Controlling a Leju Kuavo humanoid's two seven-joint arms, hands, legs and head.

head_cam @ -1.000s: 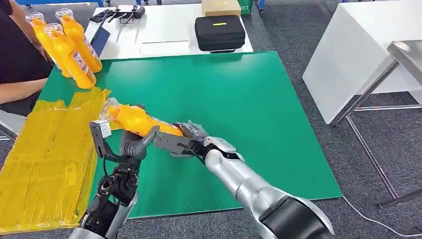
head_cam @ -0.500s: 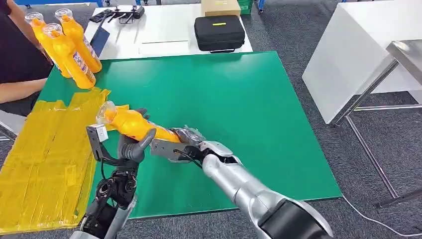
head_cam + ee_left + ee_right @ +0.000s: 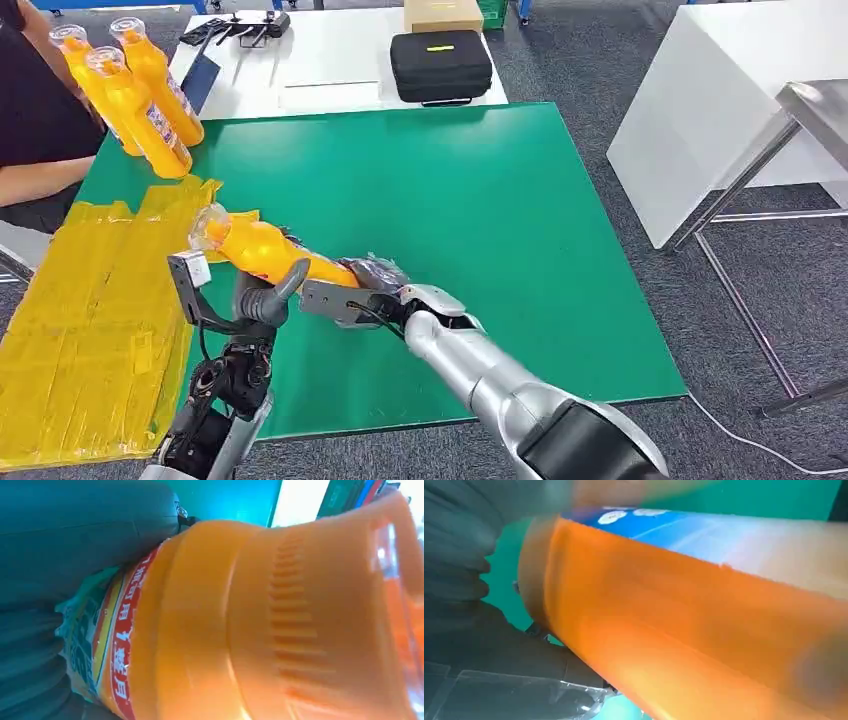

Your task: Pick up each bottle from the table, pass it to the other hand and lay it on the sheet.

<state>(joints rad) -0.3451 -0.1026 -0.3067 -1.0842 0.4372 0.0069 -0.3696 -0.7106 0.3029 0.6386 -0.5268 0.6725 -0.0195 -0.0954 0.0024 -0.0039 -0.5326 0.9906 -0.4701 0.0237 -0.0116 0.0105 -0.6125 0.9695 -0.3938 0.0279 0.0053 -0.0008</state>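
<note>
Both robot hands grip one bottle (image 3: 262, 250) near the sheet (image 3: 90, 330): left robot hand (image 3: 262, 292) mid-body, right robot hand (image 3: 372, 285) its base. Three bottles (image 3: 135, 90) stand far left.

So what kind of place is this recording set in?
Probably a robotics lab or test room: green mat-covered table, white bench carrying a black zip case, grey carpet tiles, a seated person.
</note>
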